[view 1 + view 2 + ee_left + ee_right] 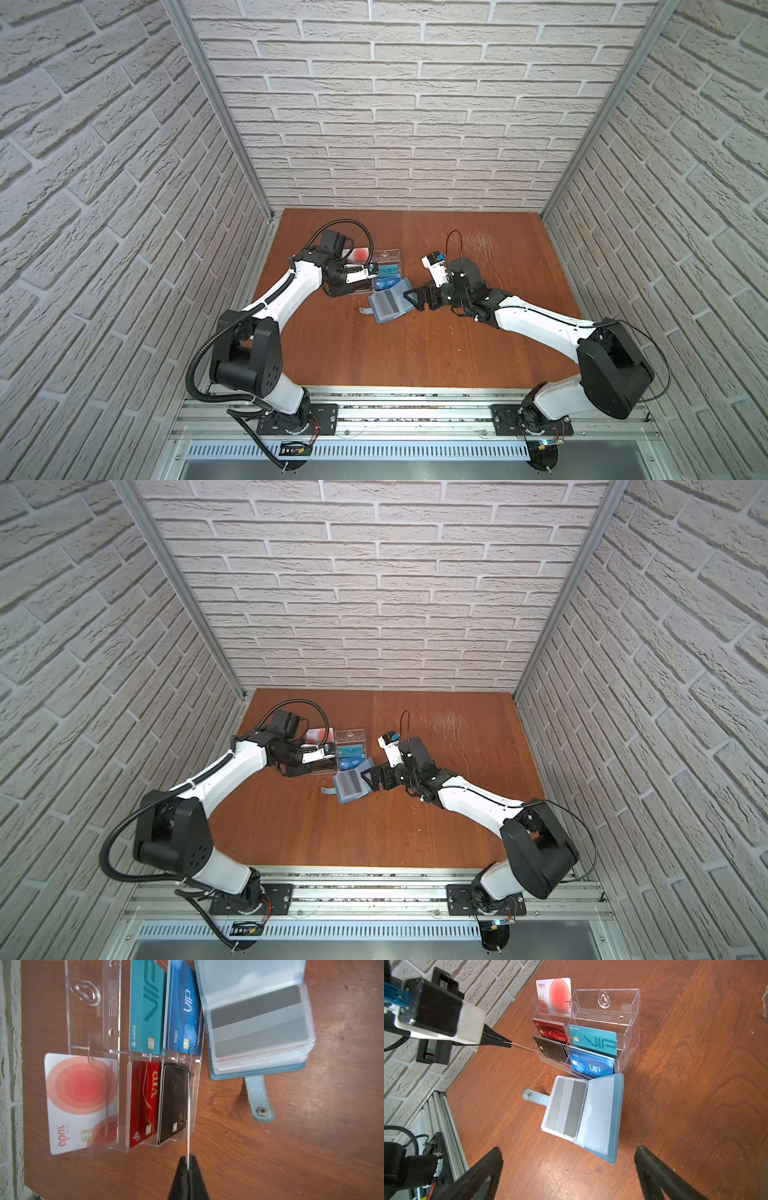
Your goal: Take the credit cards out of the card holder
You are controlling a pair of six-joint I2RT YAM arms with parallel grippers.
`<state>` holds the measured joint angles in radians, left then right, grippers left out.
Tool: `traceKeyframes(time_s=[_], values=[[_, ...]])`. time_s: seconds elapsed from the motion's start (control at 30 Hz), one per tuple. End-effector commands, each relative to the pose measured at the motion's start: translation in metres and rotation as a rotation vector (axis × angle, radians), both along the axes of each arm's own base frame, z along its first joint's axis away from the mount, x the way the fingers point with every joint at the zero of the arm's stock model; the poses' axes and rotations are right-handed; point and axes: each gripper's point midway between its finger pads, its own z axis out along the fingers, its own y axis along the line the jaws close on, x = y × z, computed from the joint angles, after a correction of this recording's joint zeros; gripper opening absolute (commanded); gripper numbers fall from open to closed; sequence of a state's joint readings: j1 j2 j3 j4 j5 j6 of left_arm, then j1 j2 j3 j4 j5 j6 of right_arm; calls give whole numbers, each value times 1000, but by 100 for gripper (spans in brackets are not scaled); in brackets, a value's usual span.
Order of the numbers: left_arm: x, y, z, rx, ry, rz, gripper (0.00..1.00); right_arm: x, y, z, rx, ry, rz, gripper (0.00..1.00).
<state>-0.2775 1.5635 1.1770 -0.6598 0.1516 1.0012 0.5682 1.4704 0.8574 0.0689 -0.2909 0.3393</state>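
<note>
The slate-blue card holder (388,305) (600,1118) lies open on the wooden table, its snap strap (258,1098) stretched out flat. Its top clear sleeve holds a grey card with a pale band (257,1020), and more card edges show in the stack of sleeves beneath. My left gripper (188,1162) is shut on a thin credit card (188,1118) seen edge-on, its far end at the black-card compartment of the clear rack (627,1012). My right gripper (568,1147) stands open just short of the holder's near corner, with nothing between its fingers.
The clear acrylic rack (93,1001) stands right behind the holder. It holds teal (593,1041), blue (591,1064), red (550,1031) and black (550,1048) cards, plus a white card with a red circle (554,995). The brick wall runs close on the left.
</note>
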Motion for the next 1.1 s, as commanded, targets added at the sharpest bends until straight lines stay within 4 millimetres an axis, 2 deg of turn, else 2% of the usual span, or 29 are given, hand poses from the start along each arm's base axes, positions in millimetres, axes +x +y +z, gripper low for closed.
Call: traceKeyframes(time_s=[0.0, 0.33, 1.07], values=[[8, -1, 5, 12, -8, -89, 0, 2, -4, -1, -3, -16, -5, 100], [13, 1, -17, 55, 60, -119, 0, 1, -2, 2, 28, -37, 6, 100], [33, 1, -31, 114, 41, -73, 0, 1, 4, -1, 38, -21, 29, 100]])
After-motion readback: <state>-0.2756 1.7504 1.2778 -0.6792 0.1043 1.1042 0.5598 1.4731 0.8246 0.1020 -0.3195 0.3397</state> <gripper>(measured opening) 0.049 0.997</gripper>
